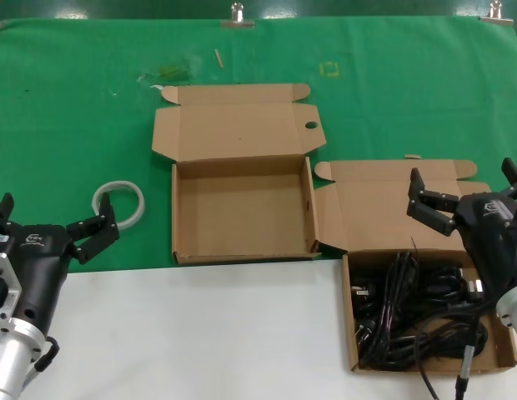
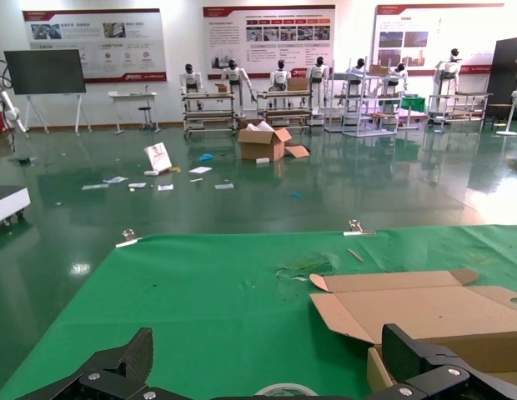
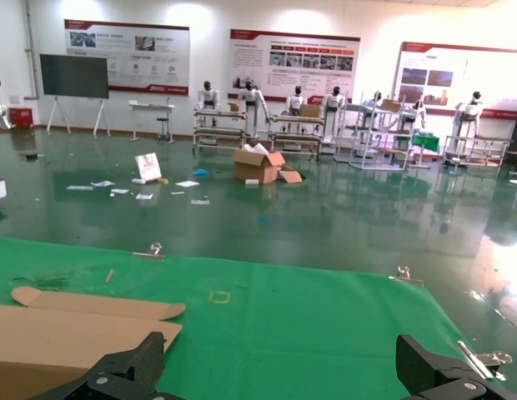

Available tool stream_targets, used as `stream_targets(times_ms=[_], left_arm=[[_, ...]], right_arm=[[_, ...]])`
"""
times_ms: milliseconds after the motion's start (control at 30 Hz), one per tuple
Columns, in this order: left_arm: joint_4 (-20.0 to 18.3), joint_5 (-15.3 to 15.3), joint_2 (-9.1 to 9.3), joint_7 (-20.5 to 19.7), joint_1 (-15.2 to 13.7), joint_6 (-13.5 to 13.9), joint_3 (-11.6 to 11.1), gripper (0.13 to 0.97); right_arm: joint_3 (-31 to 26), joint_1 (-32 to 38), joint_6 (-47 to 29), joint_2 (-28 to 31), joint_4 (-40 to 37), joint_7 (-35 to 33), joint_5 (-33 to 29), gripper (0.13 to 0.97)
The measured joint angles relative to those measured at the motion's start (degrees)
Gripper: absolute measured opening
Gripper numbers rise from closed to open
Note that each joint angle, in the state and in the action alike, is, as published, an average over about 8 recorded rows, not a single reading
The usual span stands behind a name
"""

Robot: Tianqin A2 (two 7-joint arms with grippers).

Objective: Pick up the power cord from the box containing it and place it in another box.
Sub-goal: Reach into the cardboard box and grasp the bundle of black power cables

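Several black power cords [image 1: 417, 310] lie tangled in the right cardboard box [image 1: 352, 333], whose lid [image 1: 375, 208] lies open behind it; I cannot tell one cord from the rest. The other cardboard box [image 1: 242, 252] stands empty at the centre with its lid [image 1: 238, 125] folded back. My right gripper [image 1: 465, 179] is open and empty, hovering over the back of the cord box. My left gripper [image 1: 57, 218] is open and empty at the lower left, apart from both boxes. The left wrist view shows its open fingers [image 2: 135, 360] and the empty box's lid [image 2: 425, 308].
A clear tape ring [image 1: 119, 202] lies on the green mat [image 1: 75, 100] just ahead of the left gripper, also in the left wrist view [image 2: 285, 389]. A white table strip [image 1: 200, 333] runs along the front. A cable [image 1: 459, 367] trails from the right arm over the cord box.
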Motion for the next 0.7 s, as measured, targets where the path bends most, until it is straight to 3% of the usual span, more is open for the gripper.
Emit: stream_targets(times_ms=[700], left_arm=[[0.00,0.00,0.00,0.00,0.00,0.00,0.00,0.966]], right_arm=[[0.00,0.00,0.00,0.00,0.00,0.00,0.00,0.966]])
